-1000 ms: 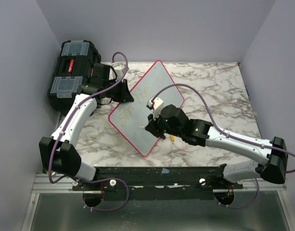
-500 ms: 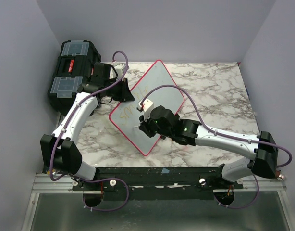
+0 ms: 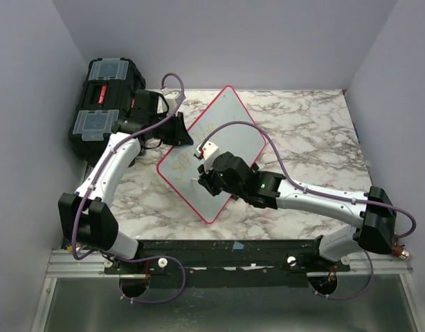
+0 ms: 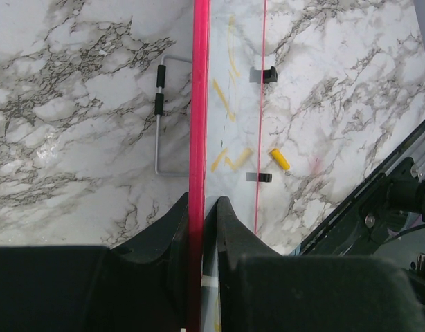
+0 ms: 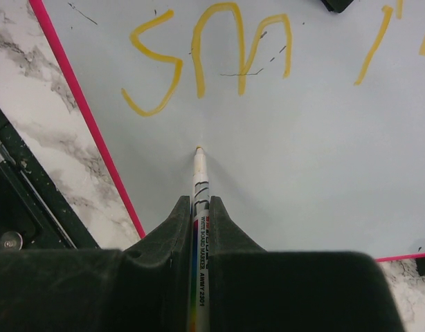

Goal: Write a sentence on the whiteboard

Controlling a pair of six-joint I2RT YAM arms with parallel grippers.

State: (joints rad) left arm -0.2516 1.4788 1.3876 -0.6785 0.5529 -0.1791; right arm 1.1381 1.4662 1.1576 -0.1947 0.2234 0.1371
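Right gripper (image 5: 200, 207): jaws nearly closed, clamped on a white marker (image 5: 199, 181) that runs out straight between the fingers. The marker's orange tip meets the whiteboard (image 3: 233, 131) just below the first letters of the sentence (image 5: 212, 48), which is written in yellow strokes.

Left gripper (image 4: 202, 207): jaws nearly closed, pinching the board's pink frame on its far-left edge, one finger on each face.

The whiteboard is held tilted diagonally above the marble table (image 3: 309, 124), between the two arms, left of centre. A black toolbox (image 3: 105, 104) stands in the far-left corner, just behind the left gripper.
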